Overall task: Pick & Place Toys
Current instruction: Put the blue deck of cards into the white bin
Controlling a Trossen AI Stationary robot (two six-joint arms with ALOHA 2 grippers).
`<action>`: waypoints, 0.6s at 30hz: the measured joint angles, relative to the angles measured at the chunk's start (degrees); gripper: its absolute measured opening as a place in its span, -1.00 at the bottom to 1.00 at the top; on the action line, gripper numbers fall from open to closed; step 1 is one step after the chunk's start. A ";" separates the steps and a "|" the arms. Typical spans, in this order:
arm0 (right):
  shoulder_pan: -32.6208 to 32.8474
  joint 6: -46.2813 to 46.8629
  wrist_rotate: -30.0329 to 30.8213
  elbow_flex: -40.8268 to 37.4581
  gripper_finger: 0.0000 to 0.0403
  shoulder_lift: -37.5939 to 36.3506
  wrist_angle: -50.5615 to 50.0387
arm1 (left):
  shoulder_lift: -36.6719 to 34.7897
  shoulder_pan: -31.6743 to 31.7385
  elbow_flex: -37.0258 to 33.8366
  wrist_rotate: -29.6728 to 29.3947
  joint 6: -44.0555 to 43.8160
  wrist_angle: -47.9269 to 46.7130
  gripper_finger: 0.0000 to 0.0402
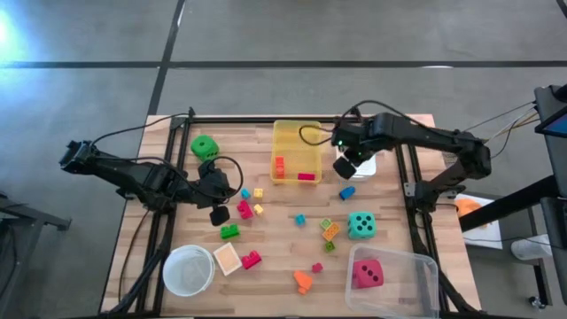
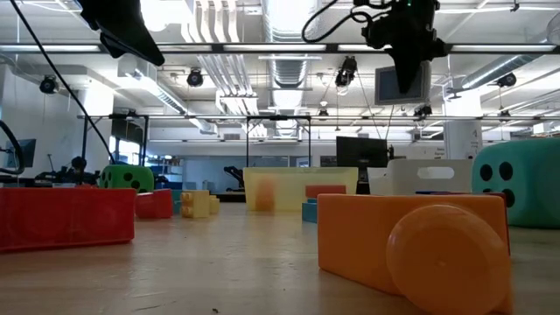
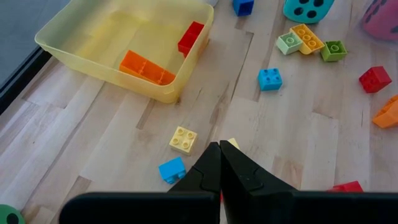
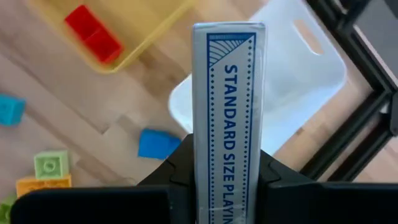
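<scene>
My right gripper (image 1: 347,165) is shut on a grey-white playing-card box (image 4: 228,106), high above the table between the yellow bin (image 1: 297,135) and the white bin (image 4: 298,68). My left gripper (image 3: 219,155) is shut and empty, high over the table's left middle (image 1: 219,213), near a yellow block (image 3: 184,139), a light blue block (image 3: 172,169) and a pink block (image 1: 244,209). Red and orange blocks lie in the yellow bin. The green die (image 1: 205,146) and the teal die (image 1: 361,224) rest on the table. The pink-red die (image 1: 368,273) lies in the clear bin (image 1: 416,266). My right gripper pinches the card box between its two fingers (image 4: 177,165), one on each broad face, with the printed narrow side (image 4: 228,155) toward the wrist camera. The box lies across the fingers and barely sticks out past their tips. It is lifted clear of table and bins.
A round white bowl (image 1: 188,270) and a small white-rimmed tray (image 1: 228,258) sit at the near left. Loose blocks lie over the table's middle: blue (image 1: 346,192), green (image 1: 229,231), red (image 1: 252,260), orange (image 1: 303,282). Black frame rails run along both sides.
</scene>
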 joint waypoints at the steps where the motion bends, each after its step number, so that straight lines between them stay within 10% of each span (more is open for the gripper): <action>1: -0.95 0.35 -0.03 -0.31 -0.71 -0.46 -0.01 | 0.00 0.01 0.01 0.00 0.00 0.01 -1.00; 18: -10.41 8.48 1.03 -7.91 -0.71 0.55 2.17 | 0.00 -0.01 0.01 0.00 0.00 0.01 -1.00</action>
